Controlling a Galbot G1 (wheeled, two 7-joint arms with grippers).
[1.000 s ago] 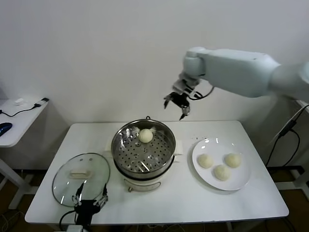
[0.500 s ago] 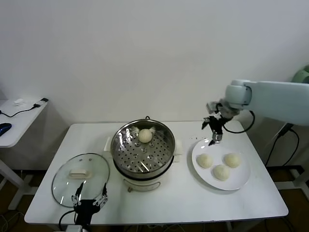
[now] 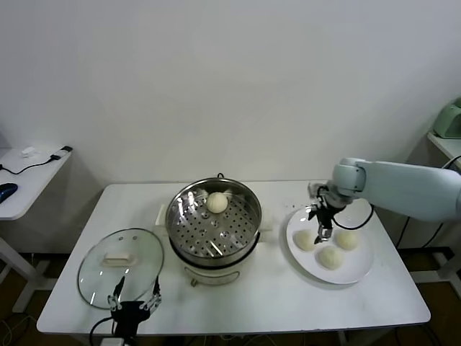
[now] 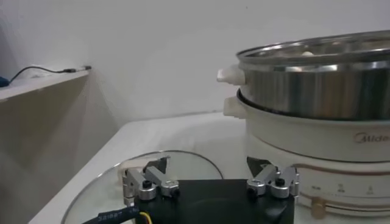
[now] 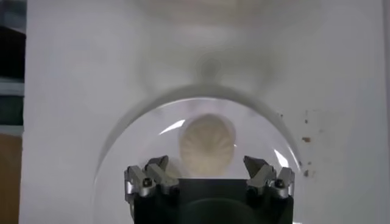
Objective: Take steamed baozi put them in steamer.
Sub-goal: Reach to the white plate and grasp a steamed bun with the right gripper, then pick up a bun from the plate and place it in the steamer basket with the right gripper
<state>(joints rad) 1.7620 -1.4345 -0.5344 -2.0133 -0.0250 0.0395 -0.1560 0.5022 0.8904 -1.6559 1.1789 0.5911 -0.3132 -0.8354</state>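
A white table [image 3: 238, 295] carries a glass lid [image 3: 121, 267] at its left, a steel steamer [image 3: 214, 225] at centre and a white plate [image 3: 356, 270] at right.

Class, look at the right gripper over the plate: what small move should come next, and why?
Probably lower the right gripper onto the bun below it and close. It is open, empty and above the plate, where three buns wait; only one lies in the steamer.
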